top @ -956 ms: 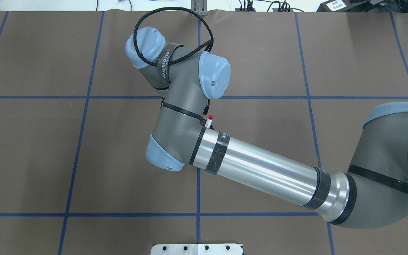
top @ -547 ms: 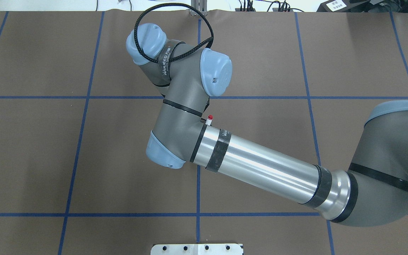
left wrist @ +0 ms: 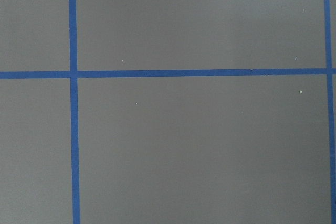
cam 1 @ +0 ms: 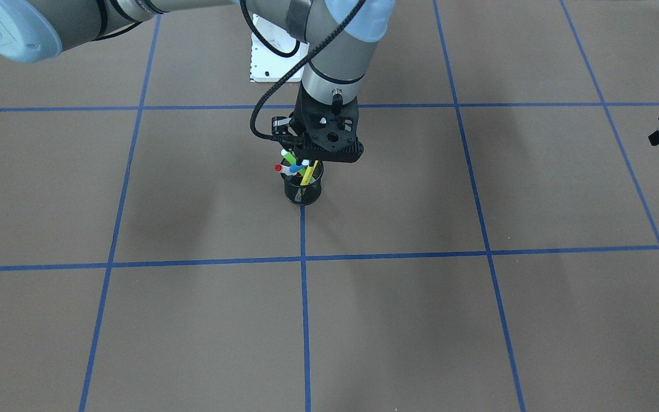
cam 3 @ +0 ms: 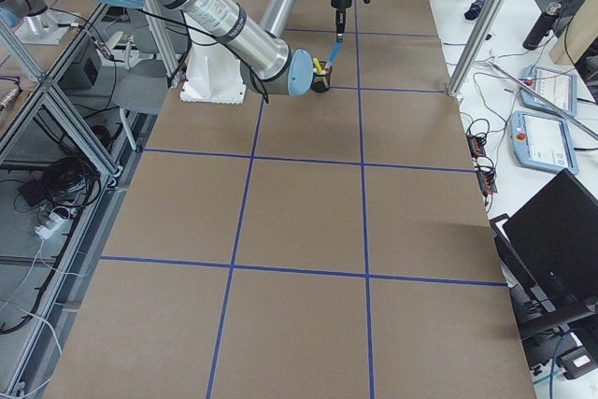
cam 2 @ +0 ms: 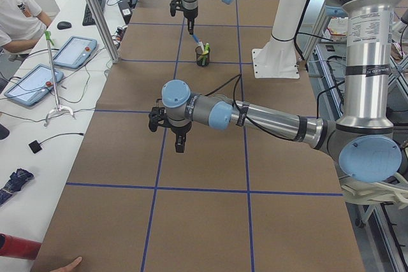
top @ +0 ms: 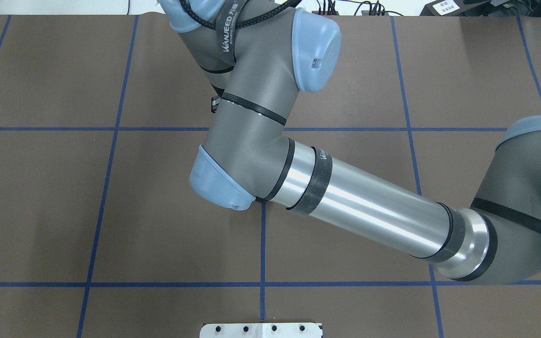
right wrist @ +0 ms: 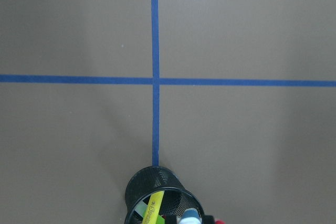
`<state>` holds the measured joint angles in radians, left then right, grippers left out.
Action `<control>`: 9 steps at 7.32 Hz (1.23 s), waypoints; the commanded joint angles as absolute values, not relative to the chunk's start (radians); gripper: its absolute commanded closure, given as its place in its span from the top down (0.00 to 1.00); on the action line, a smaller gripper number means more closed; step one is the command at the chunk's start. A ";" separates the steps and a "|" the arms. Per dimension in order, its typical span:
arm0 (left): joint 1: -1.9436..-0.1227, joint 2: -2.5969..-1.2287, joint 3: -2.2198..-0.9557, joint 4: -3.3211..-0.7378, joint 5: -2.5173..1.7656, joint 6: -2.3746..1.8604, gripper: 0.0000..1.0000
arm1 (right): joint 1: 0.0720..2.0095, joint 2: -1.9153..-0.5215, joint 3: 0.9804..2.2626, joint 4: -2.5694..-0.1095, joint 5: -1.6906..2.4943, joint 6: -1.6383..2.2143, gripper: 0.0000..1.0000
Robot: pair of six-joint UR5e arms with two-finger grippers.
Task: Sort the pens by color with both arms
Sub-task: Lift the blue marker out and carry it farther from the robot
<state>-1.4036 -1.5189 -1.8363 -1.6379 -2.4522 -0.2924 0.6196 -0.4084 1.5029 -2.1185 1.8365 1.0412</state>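
My right gripper [cam 1: 325, 150] is clamped on the blue pen. The other pens [cam 1: 296, 165] stand bunched in the cup [cam 1: 304, 193] just under it. They look light, stiff and slick, so I'd pinch across a barrel's upper end. My left gripper [cam 2: 180, 146] hangs well away, and its jaws are wide open.

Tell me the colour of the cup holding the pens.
Black, with a mesh pattern; the cup shows best in the right wrist-mounted view.
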 commanded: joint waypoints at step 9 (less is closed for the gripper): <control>-1.404 -1.601 -1.825 -1.632 -2.445 -0.310 1.00 | 0.634 -0.879 1.494 -0.964 1.127 1.118 0.00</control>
